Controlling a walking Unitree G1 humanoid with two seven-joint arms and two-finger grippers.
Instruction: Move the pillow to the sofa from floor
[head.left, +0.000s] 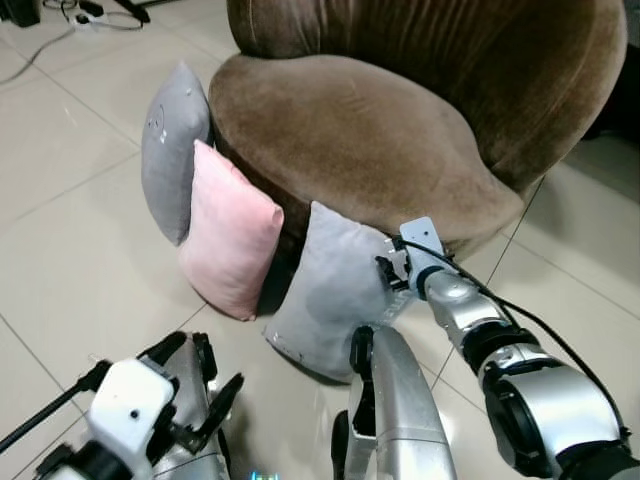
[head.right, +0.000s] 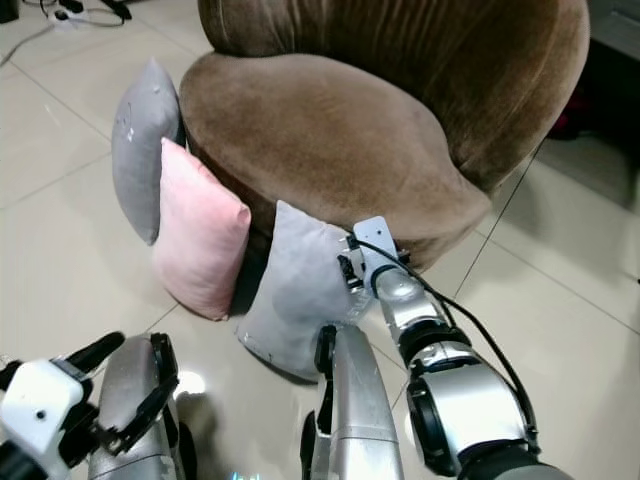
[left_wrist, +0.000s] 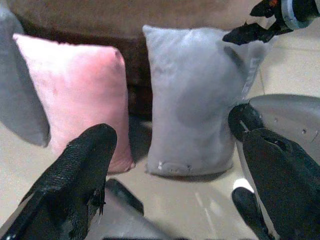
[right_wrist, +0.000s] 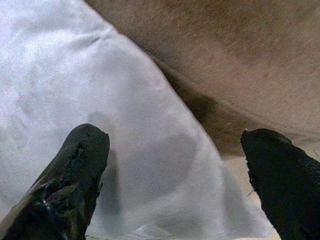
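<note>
A light grey pillow (head.left: 325, 295) stands on the floor, leaning on the front of the brown sofa (head.left: 350, 130). My right gripper (right_wrist: 175, 175) is open at this pillow's upper right corner. One fingertip (right_wrist: 80, 160) lies over the fabric and the other is on the sofa side, so the pillow's edge runs between them. My left gripper (left_wrist: 175, 185) is open and is held higher than the right one, facing the light grey pillow (left_wrist: 195, 100) from some distance.
A pink pillow (head.left: 228, 235) and a darker grey pillow (head.left: 172, 150) also lean on the sofa, to the left. The floor (head.left: 60, 250) is pale tile. Cables (head.left: 90, 15) lie at the far left. My silver leg (head.left: 395, 400) rises just before the light grey pillow.
</note>
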